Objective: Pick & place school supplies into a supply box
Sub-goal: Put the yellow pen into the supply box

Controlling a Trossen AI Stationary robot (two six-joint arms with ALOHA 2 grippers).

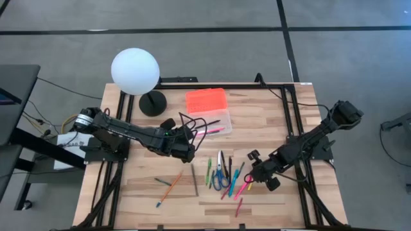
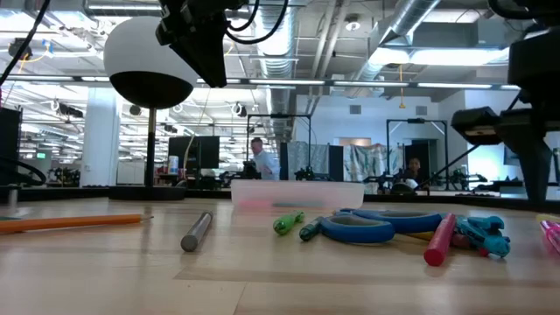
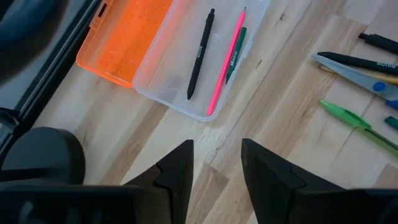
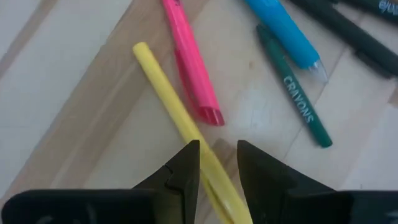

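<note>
Right gripper (image 4: 217,163) hangs low over the loose supplies on the desk (image 1: 141,186). Its fingers (image 4: 180,171) stand narrow, with the yellow pencil (image 4: 180,118) running between the tips; whether the pads are touching it I cannot tell. A pink highlighter (image 4: 189,59) lies just beside, ahead of the tips, and a green crayon pencil (image 4: 298,106) and a blue pen (image 4: 283,28) lie farther off.

Left gripper (image 3: 216,168) hovers just short of the supply box (image 3: 186,68), fingers narrowly apart and empty. The box lies open, its orange lid (image 3: 127,37) flipped back. Inside are a black pen (image 3: 200,53), a pink pencil (image 3: 227,59) and a green one.

Judgement: the yellow pencil is light, stiff and smooth, and round enough to roll. Pinch it near mid-length, across the shaft, so it does not tip.
</note>
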